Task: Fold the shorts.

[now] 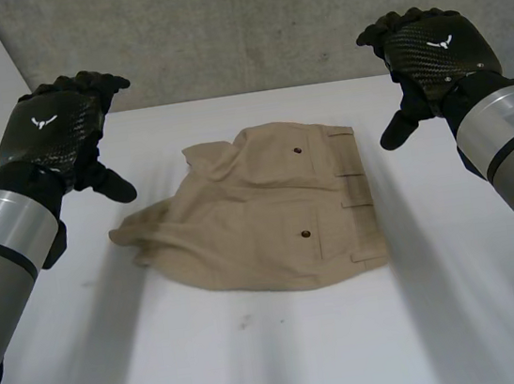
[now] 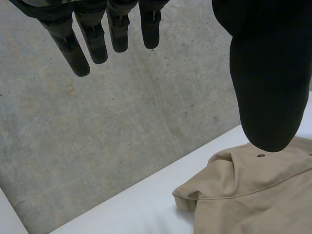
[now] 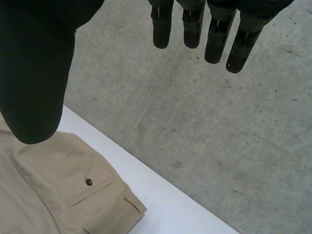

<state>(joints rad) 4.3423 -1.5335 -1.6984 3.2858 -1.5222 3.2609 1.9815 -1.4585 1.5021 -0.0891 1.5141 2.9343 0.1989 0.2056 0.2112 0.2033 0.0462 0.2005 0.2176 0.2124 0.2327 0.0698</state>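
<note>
Flanking shorts: left hand, right hand

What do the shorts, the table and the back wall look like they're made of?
Shorts: matte tan woven cloth, likely cotton twill; it wrinkles and shows stitched seams.
Table: smooth white top, probably laminate.
Wall: rough, grey, speckled; looks like concrete.

The plain beige cloth shorts carry dark brown buttons; the flat table is white — the black left hand and black right hand show a woven carbon pattern.
</note>
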